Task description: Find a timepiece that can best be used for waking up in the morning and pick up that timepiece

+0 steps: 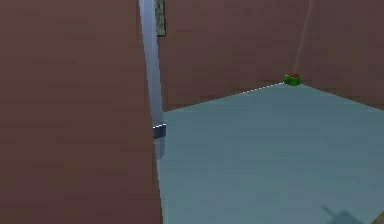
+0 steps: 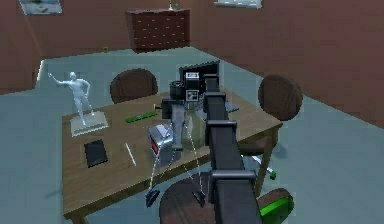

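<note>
On the wooden table (image 2: 105, 180) a small grey boxy thing with a red mark (image 2: 160, 137), possibly the alarm clock, sits near the middle. My arm (image 2: 225, 150) rises as a dark bar from the bottom edge over the table. The gripper (image 2: 170, 124) is at its far end, right by the boxy thing. Whether it touches that thing or holds anything, I cannot tell. A dark round-faced part (image 2: 178, 90) and a black box-like part just beyond the gripper are my arm's own wrist.
A white statue (image 2: 78, 96), a dark flat slab (image 2: 95, 151), a green pen (image 2: 137, 118) and a pencil (image 2: 128, 152) lie on the table. Brown chairs (image 2: 132, 84) (image 2: 281, 97) flank it; a dresser (image 2: 158, 28) stands behind. Ahead: a reddish wall (image 1: 70, 110), pale floor (image 1: 270, 160), a green thing (image 1: 292, 79).
</note>
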You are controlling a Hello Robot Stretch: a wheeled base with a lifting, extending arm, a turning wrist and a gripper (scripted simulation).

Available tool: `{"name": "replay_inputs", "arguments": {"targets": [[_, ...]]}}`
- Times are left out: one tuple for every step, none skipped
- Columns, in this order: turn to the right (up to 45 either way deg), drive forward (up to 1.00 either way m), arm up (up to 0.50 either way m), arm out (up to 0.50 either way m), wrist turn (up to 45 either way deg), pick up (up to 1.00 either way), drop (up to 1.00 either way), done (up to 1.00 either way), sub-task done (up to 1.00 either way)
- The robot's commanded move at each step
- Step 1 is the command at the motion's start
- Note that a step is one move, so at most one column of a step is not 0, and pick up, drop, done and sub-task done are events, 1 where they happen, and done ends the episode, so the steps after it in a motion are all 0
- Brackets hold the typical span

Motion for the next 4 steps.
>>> {"name": "replay_inputs", "arguments": {"targets": [[0.0,0.00,0.00,0.00,45.0,0.00,0.00,0.00,0.00],[0.0,0.00,0.00,0.00,45.0,0.00,0.00,0.00,0.00],[0.0,0.00,0.00,0.00,45.0,0.00,0.00,0.00,0.00],[0.0,0.00,0.00,0.00,12.0,0.00,0.00,0.00,0.00]]}}
